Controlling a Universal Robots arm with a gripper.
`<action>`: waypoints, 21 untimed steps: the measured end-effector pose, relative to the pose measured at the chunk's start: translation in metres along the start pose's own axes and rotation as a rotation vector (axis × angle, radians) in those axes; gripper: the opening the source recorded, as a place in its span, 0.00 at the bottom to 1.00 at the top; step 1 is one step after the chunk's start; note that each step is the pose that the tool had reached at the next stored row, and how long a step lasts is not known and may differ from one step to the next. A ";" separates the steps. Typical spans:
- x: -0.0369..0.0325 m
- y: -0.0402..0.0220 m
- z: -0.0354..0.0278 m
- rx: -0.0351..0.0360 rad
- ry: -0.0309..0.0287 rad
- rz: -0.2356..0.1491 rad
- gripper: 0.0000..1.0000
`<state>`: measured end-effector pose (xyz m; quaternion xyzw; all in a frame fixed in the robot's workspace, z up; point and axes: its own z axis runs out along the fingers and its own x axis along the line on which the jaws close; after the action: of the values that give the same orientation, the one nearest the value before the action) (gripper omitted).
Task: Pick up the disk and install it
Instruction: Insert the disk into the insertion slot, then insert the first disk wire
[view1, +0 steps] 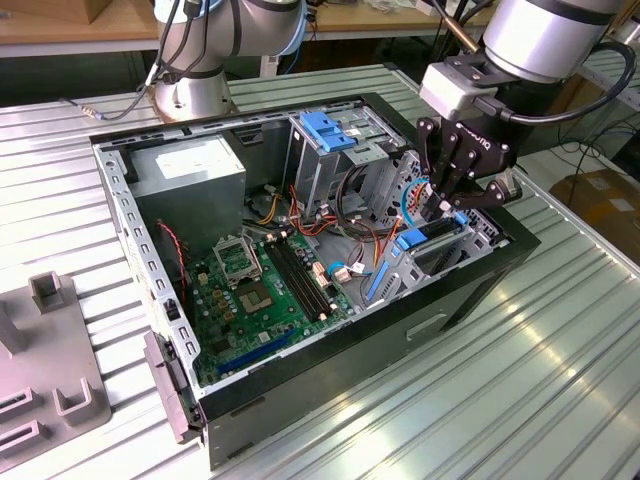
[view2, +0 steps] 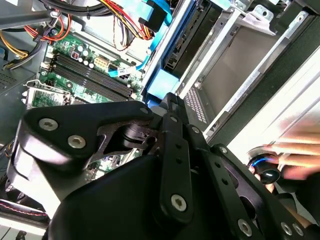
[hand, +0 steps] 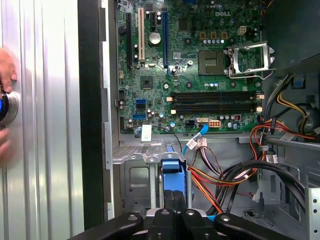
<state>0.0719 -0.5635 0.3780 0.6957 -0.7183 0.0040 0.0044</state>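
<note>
Starting at the worktop's (view1: 520, 370) left edge in the exterior view, a grey fixture (view1: 50, 380) lies beside the open computer case (view1: 330, 370). Inside the case, the power supply (view1: 190, 170) occupies the far left corner. The motherboard (view1: 265, 290) covers the floor to its right. A blue bracket (view1: 330, 130) tops the drive cage (view1: 370, 150) at the far wall.

The disk (view1: 415, 240) sits in the drive bay at the case's end toward the exterior view's right, with its blue rail showing. The gripper (view1: 440, 205) stands directly above it.

The first wrist view adds detail: the gripper (hand: 175, 197) is clenched, with its tips drawn together against the end of the disk's (hand: 172, 175) blue carrier. It also shows a person's hand (hand: 5, 70) on a round control (hand: 5, 107) on the worktop outside the case wall.

In the second wrist view the gripper (view2: 172, 100) touches the disk (view2: 160, 87) end-on, and the hand (view2: 295, 155) appears blurred.
</note>
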 end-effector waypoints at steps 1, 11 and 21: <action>0.0000 0.0000 0.0000 0.0000 -0.0001 0.000 0.12; 0.0000 0.0000 0.0005 0.0000 -0.0001 0.000 0.12; -0.0003 -0.0085 0.0006 0.0000 0.0000 0.000 0.12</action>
<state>0.0804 -0.5635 0.3774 0.6957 -0.7183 0.0040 0.0044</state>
